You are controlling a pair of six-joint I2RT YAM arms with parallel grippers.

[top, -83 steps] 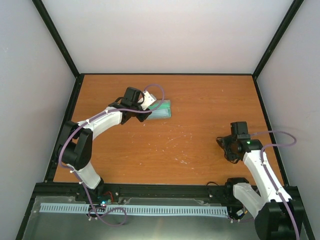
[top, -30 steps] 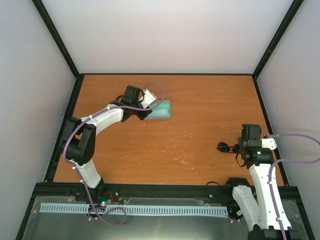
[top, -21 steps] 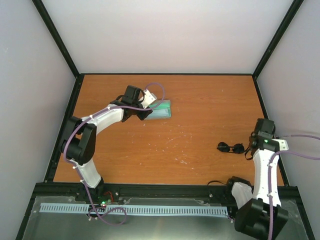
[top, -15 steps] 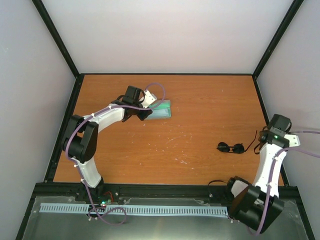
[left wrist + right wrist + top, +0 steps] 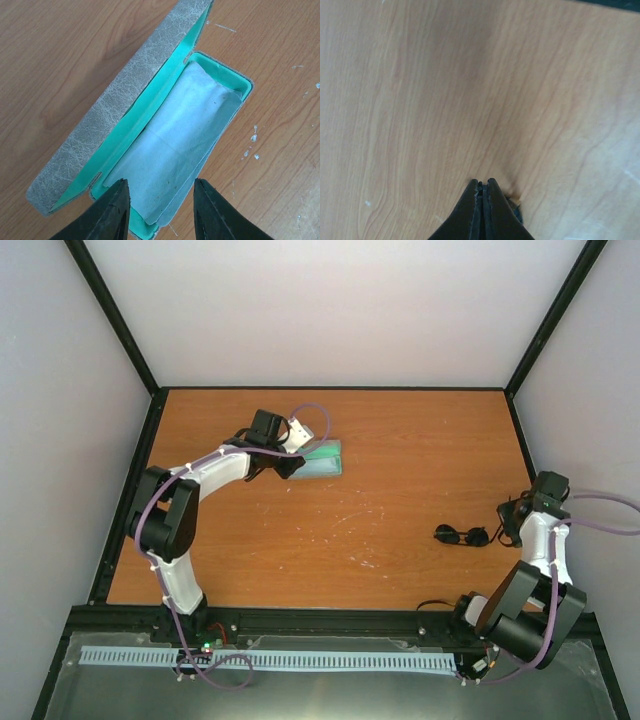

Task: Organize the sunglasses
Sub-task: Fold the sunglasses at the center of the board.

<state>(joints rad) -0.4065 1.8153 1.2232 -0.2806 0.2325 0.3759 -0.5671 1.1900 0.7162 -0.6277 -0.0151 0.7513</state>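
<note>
The wooden table (image 5: 400, 470) carries an open grey case (image 5: 322, 460) with green lining. The left arm (image 5: 215, 472) reaches forward from its base and bends at the elbow, so its wrist hangs directly over the case. The right arm (image 5: 545, 550) is folded steeply, forearm raised, with its wrist well right of the case and nearer the arm bases.

In the left wrist view the case's lid (image 5: 120, 115) stands open along one long side. A pale blue cloth (image 5: 180, 150) lies in the tray, covering most of the lining.

The sunglasses (image 5: 461, 535) lie flat on the table, well to the right of the case and nearer the bases. Their long axis runs left to right, both dark lenses side by side. Which way the temples point is too small to tell.

The left gripper (image 5: 159, 212) has its fingers (image 5: 112, 212) spread apart, straddling the case's near end and holding nothing. The right gripper (image 5: 481, 210) has its fingers (image 5: 470, 212) pressed together at the sunglasses' temple, with a dark piece of it visible right at the fingertips.
</note>
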